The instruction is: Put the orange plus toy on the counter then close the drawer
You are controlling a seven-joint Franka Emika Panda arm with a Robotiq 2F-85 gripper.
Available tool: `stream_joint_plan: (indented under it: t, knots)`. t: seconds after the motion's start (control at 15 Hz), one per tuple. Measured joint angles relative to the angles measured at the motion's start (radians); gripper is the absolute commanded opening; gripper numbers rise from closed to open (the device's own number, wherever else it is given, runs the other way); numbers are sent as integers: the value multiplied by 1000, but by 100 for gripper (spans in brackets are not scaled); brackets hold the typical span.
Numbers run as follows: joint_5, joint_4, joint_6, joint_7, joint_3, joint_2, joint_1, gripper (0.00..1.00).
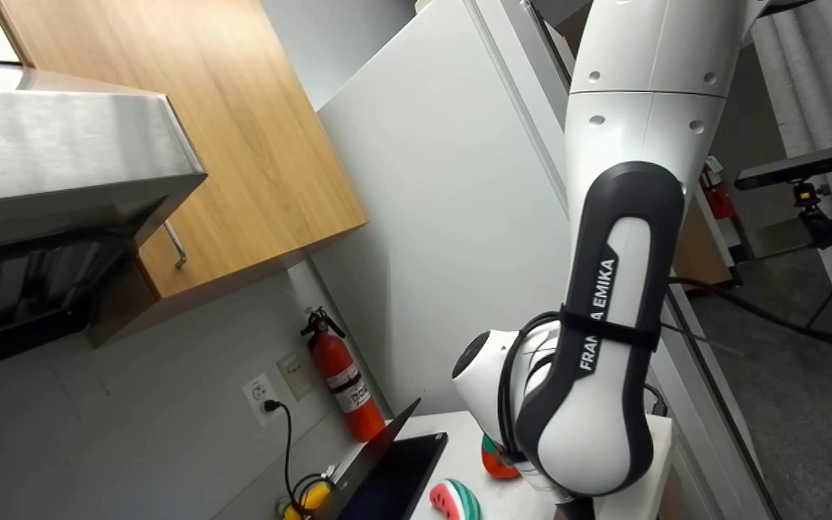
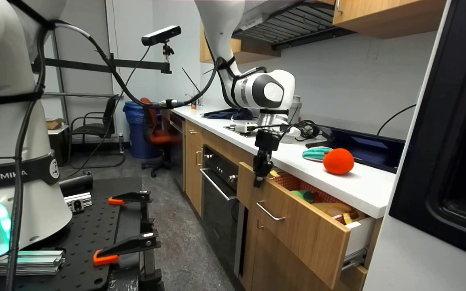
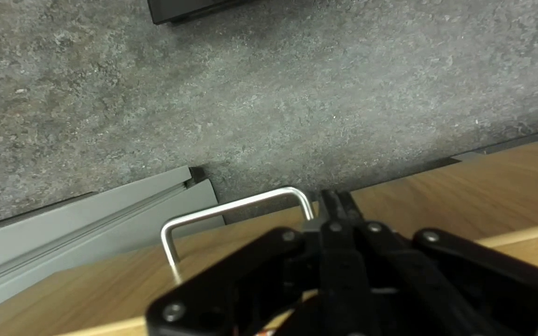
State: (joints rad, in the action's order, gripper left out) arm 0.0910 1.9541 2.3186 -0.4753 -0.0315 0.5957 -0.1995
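The orange plus toy (image 2: 338,161) rests on the white counter (image 2: 362,190); in an exterior view the arm partly covers the same toy (image 1: 497,468). Below the counter edge the drawer (image 2: 301,220) stands pulled out, holding a green plush and other soft things on red checked cloth. My gripper (image 2: 259,182) points downward at the outer side of the drawer front, near its far end. In the wrist view the gripper (image 3: 339,198) has its fingers together with nothing between them, beside one end of the metal handle (image 3: 236,205). Whether it touches the drawer front I cannot tell.
A watermelon toy (image 2: 317,153) lies beside the orange one, with a dark open case or screen (image 2: 368,149) behind. The oven (image 2: 221,198) adjoins the drawer. A red fire extinguisher (image 1: 347,383) stands by the wall. Clamps (image 2: 128,246) sit on the robot's black table.
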Motion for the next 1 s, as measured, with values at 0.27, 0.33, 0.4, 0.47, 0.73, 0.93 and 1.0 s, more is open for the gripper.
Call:
stream_joint_plan:
  t: [0.27, 0.33, 0.4, 0.47, 0.73, 0.93, 1.0]
  knots:
    - [17, -25, 22, -53, -31, 0, -24, 0]
    - [21, -29, 33, -66, -38, 0, -29, 0]
    - [25, -31, 46, -77, -45, 0, -33, 0]
    - [29, -34, 58, -88, -49, 1, -35, 0]
    - [31, -51, 101, -131, -61, 15, -41, 0]
    - [31, -73, 116, -169, -68, 30, -47, 0]
    - [31, -81, 119, -183, -69, 35, -48, 0]
